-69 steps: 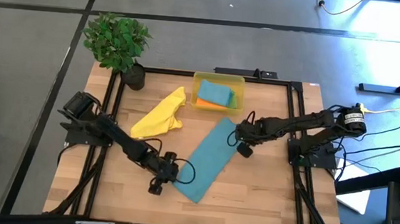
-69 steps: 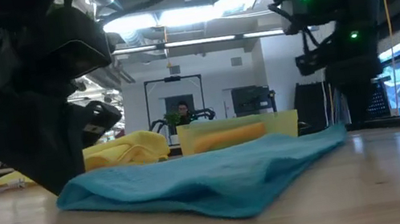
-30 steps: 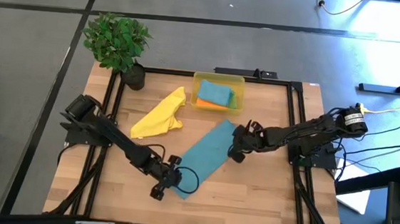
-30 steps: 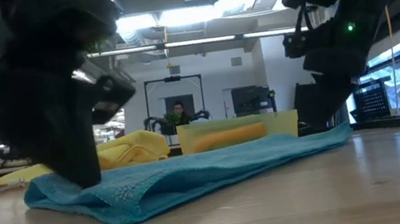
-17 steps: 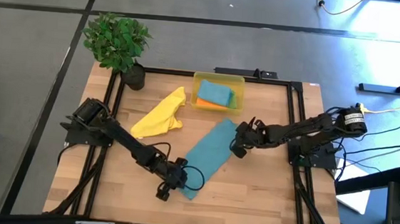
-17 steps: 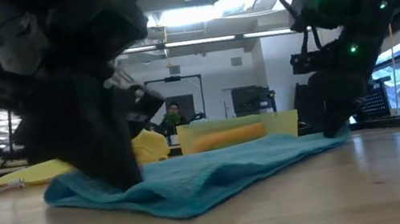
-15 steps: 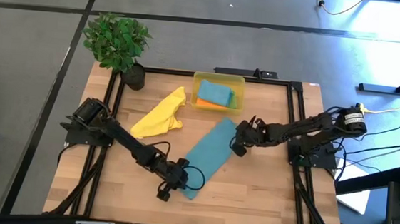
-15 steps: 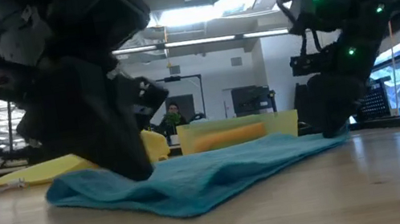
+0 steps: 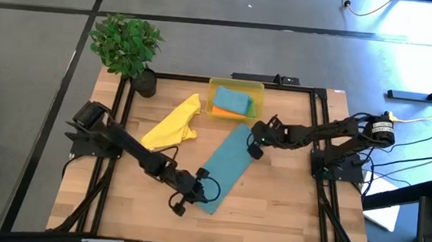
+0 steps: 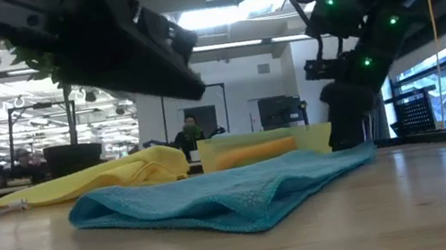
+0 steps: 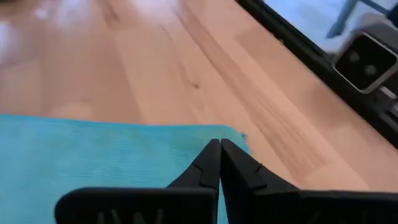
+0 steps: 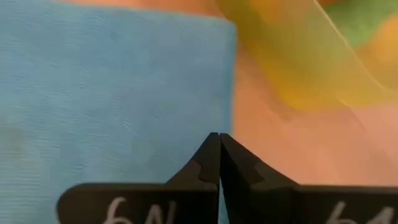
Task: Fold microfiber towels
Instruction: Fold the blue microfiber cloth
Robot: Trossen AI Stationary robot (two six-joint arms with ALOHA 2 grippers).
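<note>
Two sets of fingers, both pressed fully together with nothing pinched between them; my left gripper hangs just above the near corner of the teal-blue towel, its tips over the cloth's edge; my right gripper sits at the far corner of the same folded towel, close beside the yellow bin; the yellow towel lies crumpled beyond my left fingers; another teal towel rests inside that bin on an orange one.
</note>
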